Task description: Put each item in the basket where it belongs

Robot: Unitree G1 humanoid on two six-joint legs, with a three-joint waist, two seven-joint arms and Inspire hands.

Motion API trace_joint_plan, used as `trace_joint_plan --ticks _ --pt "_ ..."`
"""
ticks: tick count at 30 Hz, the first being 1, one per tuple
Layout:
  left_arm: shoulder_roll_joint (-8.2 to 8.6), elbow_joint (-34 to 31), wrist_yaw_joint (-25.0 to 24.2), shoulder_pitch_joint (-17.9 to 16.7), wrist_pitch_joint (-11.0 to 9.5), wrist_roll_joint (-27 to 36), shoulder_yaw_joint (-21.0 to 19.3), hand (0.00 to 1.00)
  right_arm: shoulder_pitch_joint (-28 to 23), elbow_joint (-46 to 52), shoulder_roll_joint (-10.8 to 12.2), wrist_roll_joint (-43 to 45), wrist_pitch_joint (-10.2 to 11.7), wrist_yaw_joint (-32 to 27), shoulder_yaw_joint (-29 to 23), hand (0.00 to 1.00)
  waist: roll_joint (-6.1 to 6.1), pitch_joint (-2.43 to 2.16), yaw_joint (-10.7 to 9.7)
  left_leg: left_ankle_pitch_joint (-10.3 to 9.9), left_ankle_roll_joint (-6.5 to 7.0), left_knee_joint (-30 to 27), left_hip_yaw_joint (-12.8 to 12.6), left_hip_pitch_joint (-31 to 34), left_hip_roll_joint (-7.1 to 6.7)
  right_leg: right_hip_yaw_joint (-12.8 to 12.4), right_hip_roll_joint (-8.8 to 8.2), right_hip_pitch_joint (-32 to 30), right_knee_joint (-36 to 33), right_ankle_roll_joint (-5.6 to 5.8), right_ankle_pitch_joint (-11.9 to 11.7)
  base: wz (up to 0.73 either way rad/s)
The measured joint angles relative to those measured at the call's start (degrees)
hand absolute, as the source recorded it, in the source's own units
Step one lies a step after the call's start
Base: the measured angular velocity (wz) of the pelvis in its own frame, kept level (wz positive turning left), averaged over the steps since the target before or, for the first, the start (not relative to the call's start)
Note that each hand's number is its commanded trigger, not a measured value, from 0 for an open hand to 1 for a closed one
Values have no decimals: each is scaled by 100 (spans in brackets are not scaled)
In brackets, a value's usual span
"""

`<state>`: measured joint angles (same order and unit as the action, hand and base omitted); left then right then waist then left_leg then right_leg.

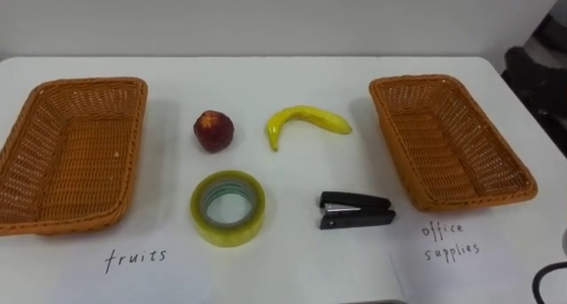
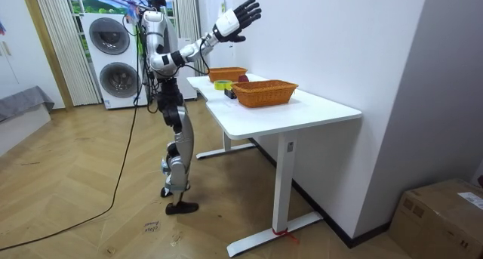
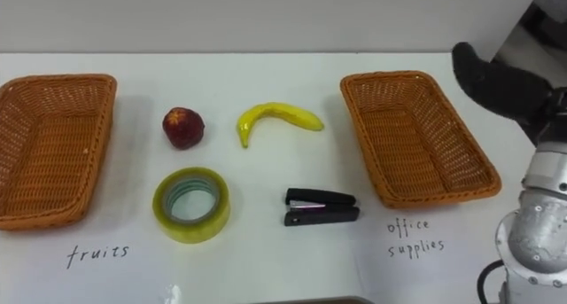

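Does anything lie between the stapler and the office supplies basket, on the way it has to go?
Nothing visible does. The stapler lies on bare table just left of the right basket; only the basket's own wall must be cleared. The tape roll lies on the stapler's other side.

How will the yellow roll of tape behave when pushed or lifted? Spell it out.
The yellow roll of tape lies flat on the white table, so it probably slides rather than rolls. Its open ring looks stiff, likely light. The glossy rim may slip.
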<state>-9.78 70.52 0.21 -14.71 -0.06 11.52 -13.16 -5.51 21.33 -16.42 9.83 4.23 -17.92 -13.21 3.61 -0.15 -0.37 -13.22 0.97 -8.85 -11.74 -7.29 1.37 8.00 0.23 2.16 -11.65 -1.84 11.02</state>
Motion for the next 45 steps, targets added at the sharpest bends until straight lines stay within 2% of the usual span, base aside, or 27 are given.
trace_joint_plan --ticks 7,11,19,23,33,41,45 --pt "-9 -20 -171 11 0 -108 1 0 -1 -17 -39 42 -71 703 79 0 62 23 67 0 0 -30 21 7 6 5 -14 79 13 7 -5 3" --pt "-20 -30 -170 45 0 -109 8 0 -13 -187 -172 49 -74 1055 149 0 55 34 73 -2 1 -37 31 -31 14 13 -6 147 110 15 -50 1" --pt "-40 -199 -91 100 2 -113 -12 0 -18 -420 -189 147 -417 1897 302 0 52 21 78 -5 12 6 96 -21 9 19 1 173 99 22 -91 1" --pt "-40 -195 -87 102 9 -112 -13 0 -19 -429 -188 209 -465 2096 303 0 72 5 79 -5 12 9 97 -21 8 20 0 172 99 24 -92 0" --pt "-39 -190 -96 122 17 -77 -6 0 -19 -502 -187 398 -566 2499 328 0 39 4 81 -7 13 17 122 -16 12 82 -3 179 87 23 -97 0" --pt "-38 -190 -99 114 48 207 9 0 -19 -555 -171 710 -811 2771 461 0 46 0 81 -7 13 11 156 -19 7 150 -15 204 100 20 -99 2" --pt "-38 -189 -141 113 51 360 8 0 -20 -558 -168 837 -812 2895 524 0 52 -1 84 -7 13 10 161 -16 6 155 -18 204 107 21 -99 0"
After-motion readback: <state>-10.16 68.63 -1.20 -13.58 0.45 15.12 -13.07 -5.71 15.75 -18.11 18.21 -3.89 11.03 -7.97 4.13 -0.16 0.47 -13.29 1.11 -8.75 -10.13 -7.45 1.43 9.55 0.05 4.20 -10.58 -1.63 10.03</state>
